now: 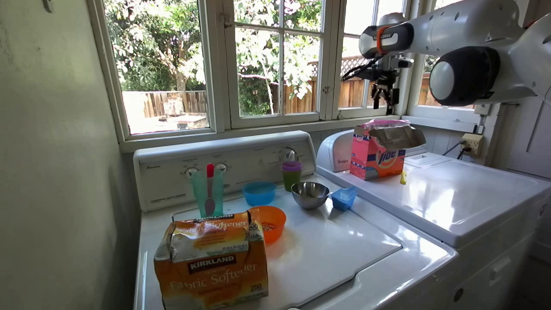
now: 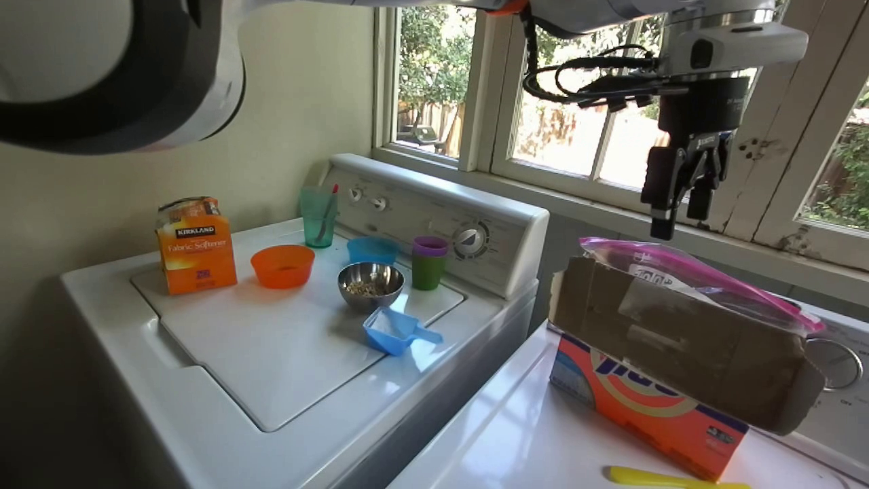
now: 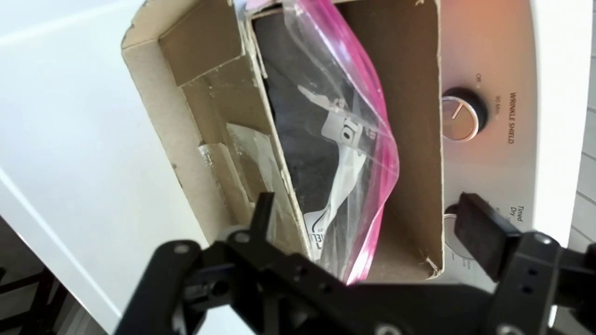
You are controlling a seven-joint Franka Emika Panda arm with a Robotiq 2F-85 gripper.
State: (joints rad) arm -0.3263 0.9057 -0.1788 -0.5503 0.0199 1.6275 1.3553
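Fingers (image 3: 484, 232) hanging spread, gripping nothing, above open Tide box (image 2: 658, 407). Clear bag (image 3: 349, 139) sitting inside, pink seal (image 3: 389, 153) rising uppermost. Judging bag soft, slippery, best pinched along stiffer seal. Lower part hiding, so weight uncertain.

I have free air under my gripper (image 2: 681, 217), but in the Tide box (image 2: 655, 401) below, the pink-edged bag (image 3: 372, 160) partly blocks the way in.

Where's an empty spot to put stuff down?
Washer lid, between the Kirkland Fabric Softener box, orange bowl and blue scoop. Dryer top, in front of the Tide box and yellow utensil. The lid's back is crowded: metal bowl, blue bowl, stacked cups.
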